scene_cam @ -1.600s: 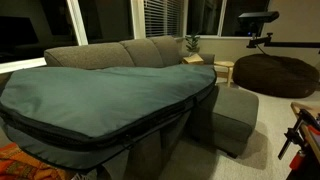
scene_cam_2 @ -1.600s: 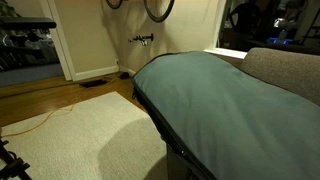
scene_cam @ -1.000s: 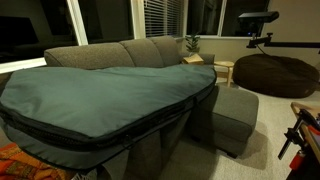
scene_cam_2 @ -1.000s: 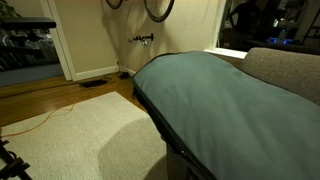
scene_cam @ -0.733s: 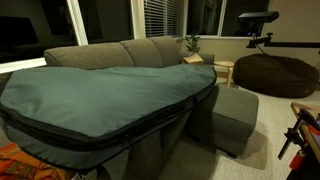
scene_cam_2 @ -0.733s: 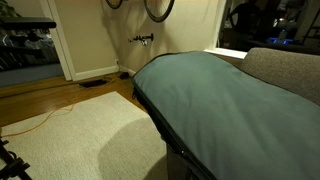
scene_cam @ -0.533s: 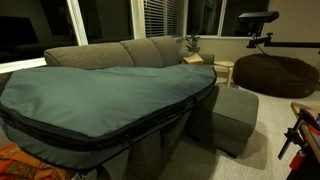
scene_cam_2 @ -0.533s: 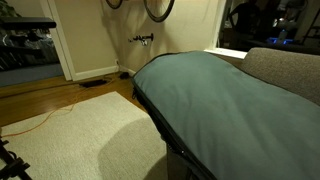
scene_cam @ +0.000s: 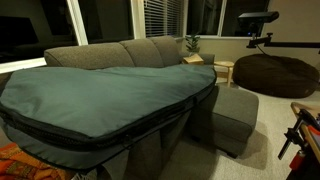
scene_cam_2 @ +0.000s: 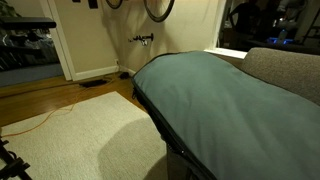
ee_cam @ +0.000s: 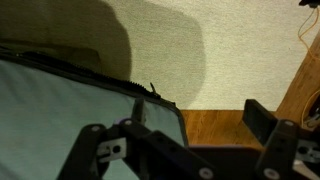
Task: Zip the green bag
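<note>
— So which step is in hand?

— Judging by the wrist view, the approach. The broad, padded teal-green fabric bag (scene_cam: 100, 95) lies flat across the grey upholstered sofa (scene_cam: 150, 50), and its dark zipper band (scene_cam: 120, 135) runs round the edge. In the wrist view a small dark zipper pull (ee_cam: 153, 90) sticks up from that band, at about 10 o'clock from the gripper (ee_cam: 190, 150).

— And the fingers?

— Spread apart and holding nothing. One finger (ee_cam: 95, 155) sits at 9 o'clock low in the frame and the other at 3 o'clock, with the bag's edge between and beyond them.

— Where is the arm?

— Only its fingertips show, at the top edge of the second exterior view. From the wrist camera it appears to hang above the bag's rim, looking down past it onto the pale beige carpet (ee_cam: 200, 50) and a strip of wooden floor (ee_cam: 215, 125).

— What next?

— Probably lowering toward the pull, centring it between the fingers, pinching it, then dragging along the band. The tab is small, so alignment matters.
</note>
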You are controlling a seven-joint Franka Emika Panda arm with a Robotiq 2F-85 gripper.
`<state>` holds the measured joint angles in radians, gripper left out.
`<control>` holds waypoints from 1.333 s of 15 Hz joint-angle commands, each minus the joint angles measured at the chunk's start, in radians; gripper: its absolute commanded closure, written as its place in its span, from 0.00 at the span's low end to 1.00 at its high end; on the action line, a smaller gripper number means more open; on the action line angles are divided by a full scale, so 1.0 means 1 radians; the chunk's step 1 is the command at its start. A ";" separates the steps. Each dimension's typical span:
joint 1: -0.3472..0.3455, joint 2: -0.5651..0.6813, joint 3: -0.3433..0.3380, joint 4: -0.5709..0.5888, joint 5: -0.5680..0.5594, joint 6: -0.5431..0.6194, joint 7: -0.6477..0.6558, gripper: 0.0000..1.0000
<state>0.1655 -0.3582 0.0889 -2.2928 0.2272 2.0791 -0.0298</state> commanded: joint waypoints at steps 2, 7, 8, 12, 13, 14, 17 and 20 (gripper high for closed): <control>-0.014 0.016 0.015 -0.055 -0.007 0.114 0.035 0.00; -0.006 0.032 0.006 -0.033 0.001 0.086 0.010 0.00; -0.006 0.032 0.006 -0.033 0.001 0.086 0.010 0.00; -0.007 0.077 0.010 -0.038 -0.001 0.108 0.013 0.00; -0.007 0.097 0.008 -0.038 0.003 0.111 0.010 0.00; -0.007 0.119 0.006 -0.038 0.008 0.114 0.006 0.00; -0.011 0.181 0.000 -0.032 0.023 0.117 -0.002 0.00; -0.015 0.240 -0.001 -0.027 0.032 0.127 0.001 0.00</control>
<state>0.1642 -0.1610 0.0847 -2.3256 0.2379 2.1859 -0.0202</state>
